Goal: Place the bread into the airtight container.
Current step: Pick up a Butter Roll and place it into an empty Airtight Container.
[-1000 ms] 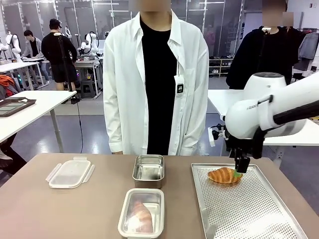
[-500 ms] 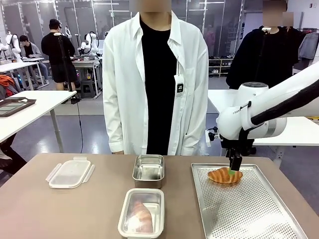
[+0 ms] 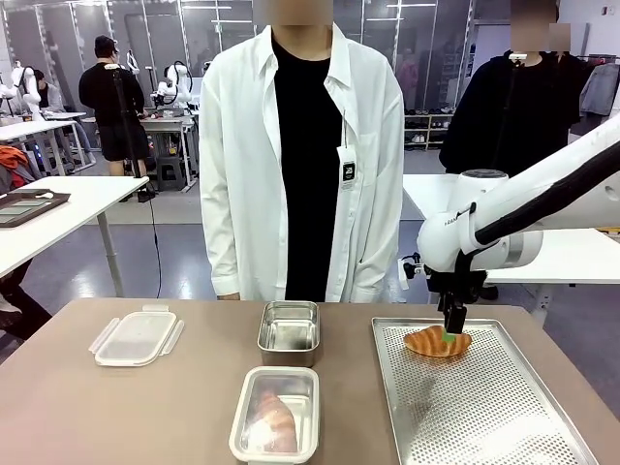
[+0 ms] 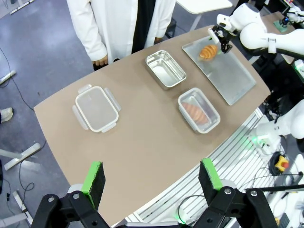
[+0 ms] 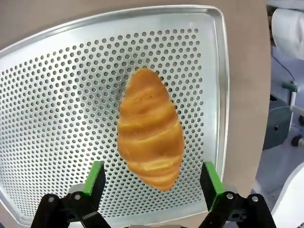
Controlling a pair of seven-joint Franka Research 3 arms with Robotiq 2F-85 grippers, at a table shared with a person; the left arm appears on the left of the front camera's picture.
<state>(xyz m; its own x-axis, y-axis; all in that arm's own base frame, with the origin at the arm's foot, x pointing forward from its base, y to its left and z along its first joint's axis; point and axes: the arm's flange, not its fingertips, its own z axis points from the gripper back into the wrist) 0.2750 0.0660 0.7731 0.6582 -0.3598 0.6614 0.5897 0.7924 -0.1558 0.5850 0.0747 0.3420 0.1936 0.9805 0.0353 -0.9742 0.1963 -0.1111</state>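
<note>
Plainly this piece was at its start: the bread [image 5: 150, 135] lay flat on the perforated tray [image 3: 504, 417], near the far left corner, not yet lifted. The right gripper [image 3: 454, 327] hung right over it with jaws spread wide, a green pad on either side of the bread's near end, gripping nothing. Whether the pads touched the crust could not be told. The left gripper [image 4: 152, 176] was high above the table [image 3: 116, 417], wide apart too and empty. Two boxes stood left of the tray, well apart from the bread. The far steel box [image 3: 288, 356] was empty, while the near box [image 3: 283, 372] already held a second bread [image 3: 274, 418], so one loading looked done. A lid [image 3: 136, 337] lay by itself at the table's left, on neither box. By my judgement nearly all of this piece remained: closing on the bread, lifting it clear of the tray, carrying it left and setting it in a box, most likely the empty one. Any sealing would come after that.
</note>
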